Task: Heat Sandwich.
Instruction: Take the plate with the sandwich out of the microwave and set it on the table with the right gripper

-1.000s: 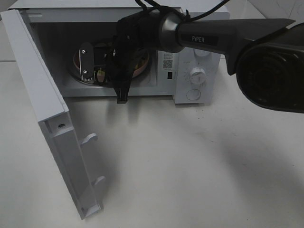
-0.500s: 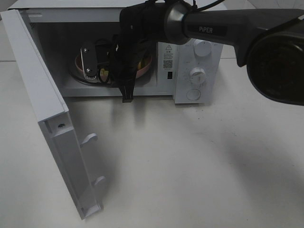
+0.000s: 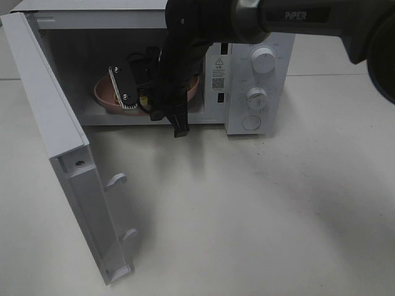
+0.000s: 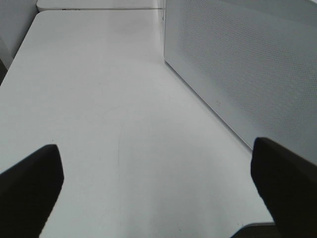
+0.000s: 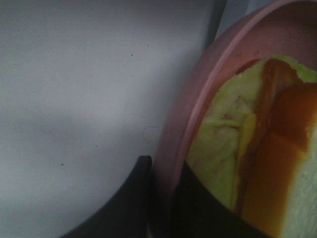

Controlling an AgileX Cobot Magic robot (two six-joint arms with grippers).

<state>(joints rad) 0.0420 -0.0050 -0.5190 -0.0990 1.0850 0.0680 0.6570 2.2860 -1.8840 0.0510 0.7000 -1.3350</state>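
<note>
Microwave (image 3: 253,68): right pincer (image 5: 161,198) clamps plate (image 5: 198,99).

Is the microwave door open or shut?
Open: the door is swung wide, and the pink plate shows inside the microwave.

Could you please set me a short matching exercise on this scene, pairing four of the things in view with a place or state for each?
Things:
1. microwave door
2. pink plate
3. left claw
4. sandwich

Places or states:
A. lying on the plate
B. swung wide open
C. rim pinched by the right claw in the microwave
D. open over the bare table

Pairs: 1-B, 2-C, 3-D, 4-A
</note>
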